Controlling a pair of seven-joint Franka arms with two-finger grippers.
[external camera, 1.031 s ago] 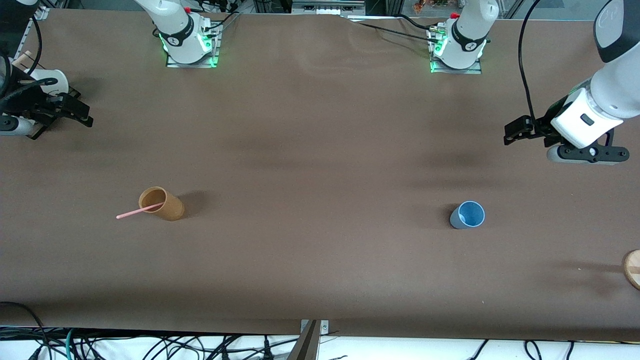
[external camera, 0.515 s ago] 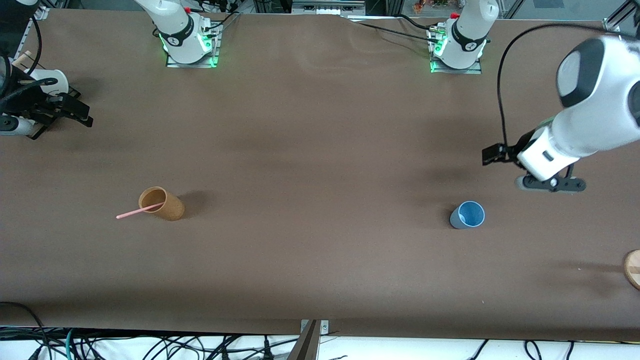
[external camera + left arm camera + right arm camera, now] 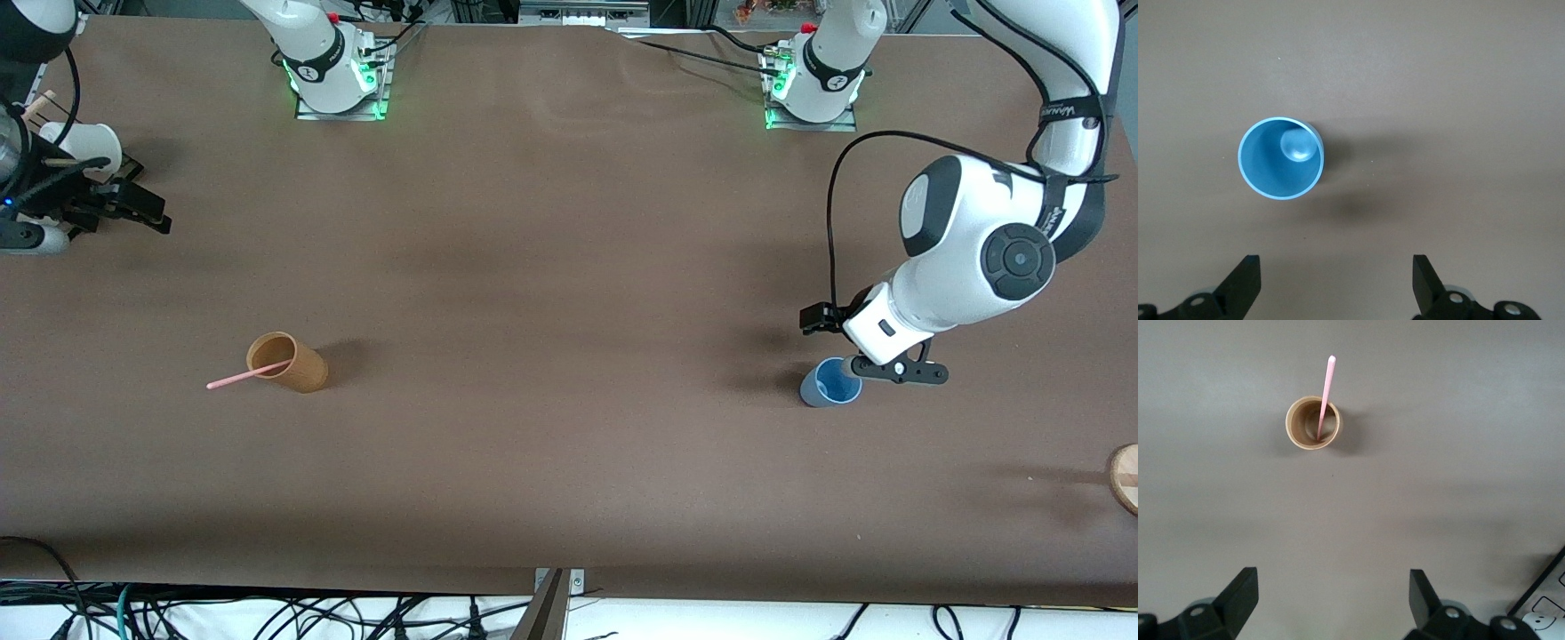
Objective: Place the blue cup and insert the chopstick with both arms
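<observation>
Nothing is done yet; my left gripper [image 3: 1335, 283] hangs with fingers spread over the blue cup [image 3: 830, 382], upright toward the left arm's end; my right gripper [image 3: 1331, 603] waits spread wide; the chopstick [image 3: 248, 373] leans in the tan cup [image 3: 286, 361].

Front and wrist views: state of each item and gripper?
blue cup: upright on the table, empty, not gripped
chopstick: leaning in the tan cup, one end sticking out over the rim
tan cup: upright on the table
left gripper: open, over the table beside the blue cup
right gripper: open, waiting at the right arm's end
</observation>
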